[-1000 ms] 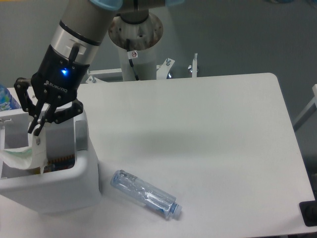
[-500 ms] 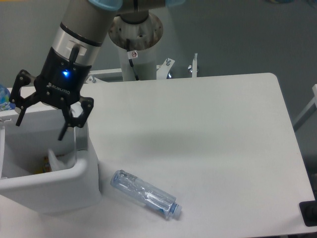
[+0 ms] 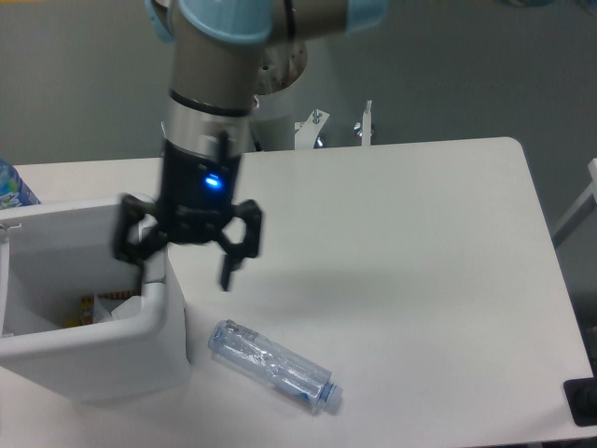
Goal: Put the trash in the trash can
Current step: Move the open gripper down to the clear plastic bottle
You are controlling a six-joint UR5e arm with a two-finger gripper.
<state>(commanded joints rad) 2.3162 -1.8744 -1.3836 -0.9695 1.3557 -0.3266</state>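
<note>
The white trash can point(image 3: 149, 317) stands at the left of the table. A white folded carton point(image 3: 117, 306) lies inside it, partly hidden by the rim. A clear plastic water bottle point(image 3: 273, 365) lies on its side on the table, just right of the trash can. My gripper point(image 3: 179, 257) hangs open above the trash can's right wall, with nothing between its fingers. It is above and to the left of the bottle.
A blue-patterned bottle point(image 3: 13, 187) shows at the far left edge behind the trash can. The robot's base column point(image 3: 266, 112) stands behind the table. A dark object point(image 3: 582, 401) sits at the table's near right corner.
The gripper opened and let the white carton drop into the trash can. Then it moved right, from over the bin to over its right wall. The water bottle has not moved.
</note>
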